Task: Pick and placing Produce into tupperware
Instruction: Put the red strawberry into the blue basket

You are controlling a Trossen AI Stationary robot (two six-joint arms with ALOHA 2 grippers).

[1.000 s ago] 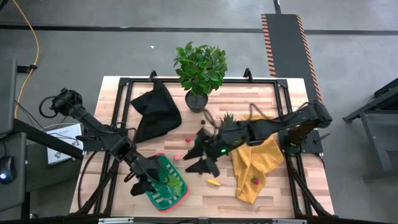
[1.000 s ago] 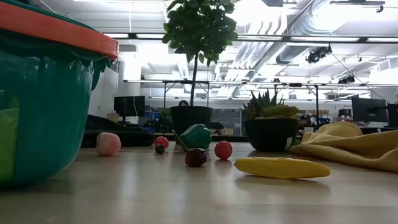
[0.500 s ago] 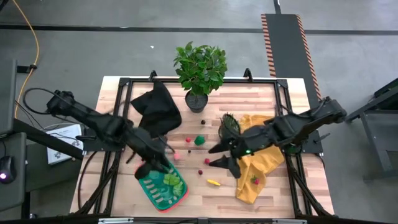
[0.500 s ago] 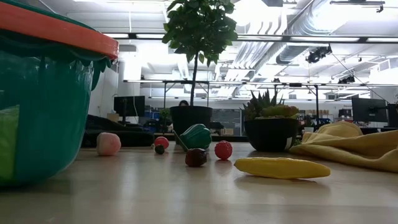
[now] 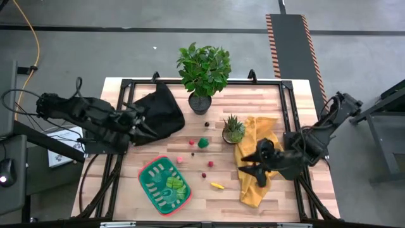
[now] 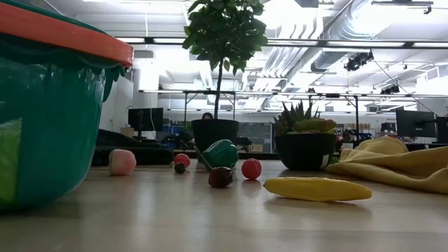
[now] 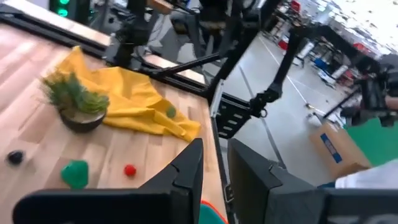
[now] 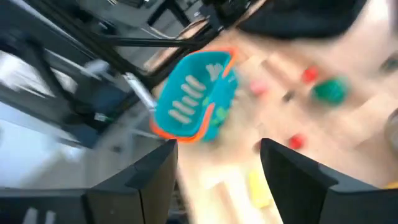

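The green, red-rimmed tupperware (image 5: 152,174) sits near the table's front left with a green piece (image 5: 175,185) of produce inside. Loose produce lies mid-table: a green piece (image 5: 203,143), a red one (image 5: 192,142), a pink one (image 5: 180,159), another red one (image 5: 211,164) and a yellow one (image 5: 217,186). My left gripper (image 5: 147,128) hovers over the black cloth at the left, fingers (image 7: 186,168) a narrow gap apart and holding nothing. My right gripper (image 5: 245,164) hangs above the yellow cloth, half open (image 8: 217,146) and empty.
A large leafy potted plant (image 5: 204,73) stands at the far edge and a small spiky potted plant (image 5: 233,128) right of centre. The black cloth (image 5: 161,114) lies far left, the yellow cloth (image 5: 253,190) near right. Bare wood shows between the tupperware and the yellow cloth.
My left gripper has pulled away from above the tupperware, going toward the table's far left corner until it is over the black cloth. My right gripper has drawn back from the middle of the table toward the right edge, over the yellow cloth. The produce has stayed put.
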